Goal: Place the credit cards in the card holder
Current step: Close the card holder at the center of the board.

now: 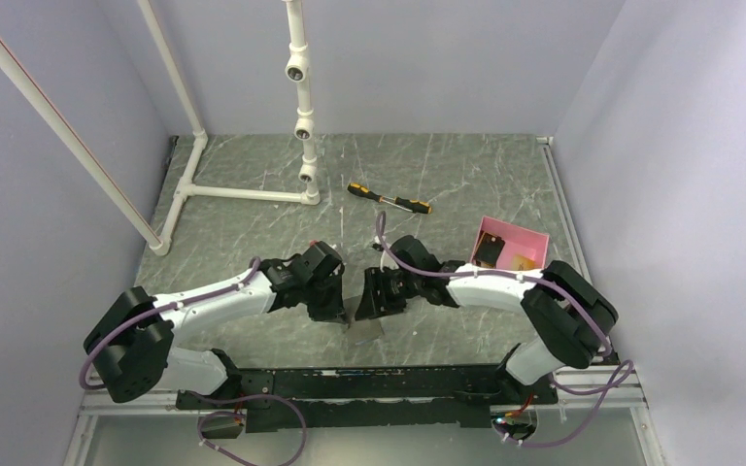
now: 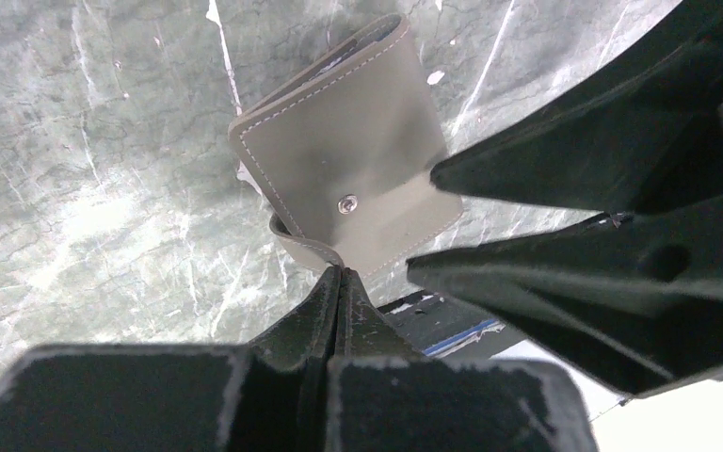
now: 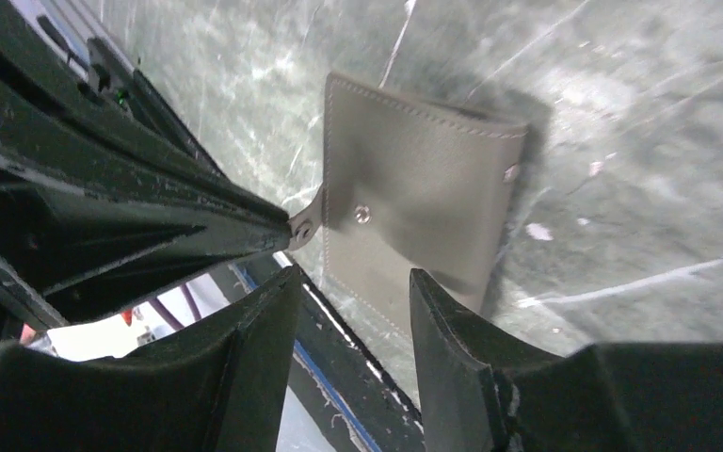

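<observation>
Our left claw point(image 2: 337, 275) pinches the folded card holder's point(image 2: 348, 169) snap tab point(image 2: 301, 247) by the table's point(image 1: 253, 214) near edge, right claw point(image 3: 353, 282) gaping beside it; next, we judge, peel it open steadily.

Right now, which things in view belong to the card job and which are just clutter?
Job: wallet, its tab pinched by the left gripper; right gripper, open at the wallet's edge; cards in the pink tray.
Lying about: screwdriver; white pipe frame.
</observation>
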You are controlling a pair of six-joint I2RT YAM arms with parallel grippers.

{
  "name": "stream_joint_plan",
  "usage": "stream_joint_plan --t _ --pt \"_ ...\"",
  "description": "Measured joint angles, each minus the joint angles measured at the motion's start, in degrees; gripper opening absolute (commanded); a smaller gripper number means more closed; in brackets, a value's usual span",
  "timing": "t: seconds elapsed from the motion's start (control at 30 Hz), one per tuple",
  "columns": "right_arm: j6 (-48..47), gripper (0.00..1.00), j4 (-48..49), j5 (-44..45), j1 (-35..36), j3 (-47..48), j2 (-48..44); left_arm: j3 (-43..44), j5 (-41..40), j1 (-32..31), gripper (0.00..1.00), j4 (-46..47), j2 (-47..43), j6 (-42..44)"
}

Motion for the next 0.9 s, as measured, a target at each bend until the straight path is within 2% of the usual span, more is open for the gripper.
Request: stream_joint_plan --t 0.07,0.2,0.33,0.5,0.9 --pt "-0.74 0.46 -1.25 0.61 -0.92 1.07 0.00 0.28 -0.26 0.02 0.00 -0.28 0.04 0.17" --pt "-2.19 0.34 -1.73 1.14 -1.90 2.71 1.55 0.81 -0.68 0.00 0.00 -0.37 0.09 0.48" --pt "-2.25 0.29 0.52 0.26 -1.81 3.26 6.01 0.81 -1.01 0.02 0.00 -0.26 0.13 0.61" --pt "-1.20 0.26 4.00 -2.08 -2.03 3.21 8.31 0.98 -1.05 0.02 0.00 0.17 1.70 1.51" --pt "0.31 0.26 7.67 -3.43 -2.05 2.54 9.53 2.60 -2.14 0.00 0.00 0.44 6.29 2.93"
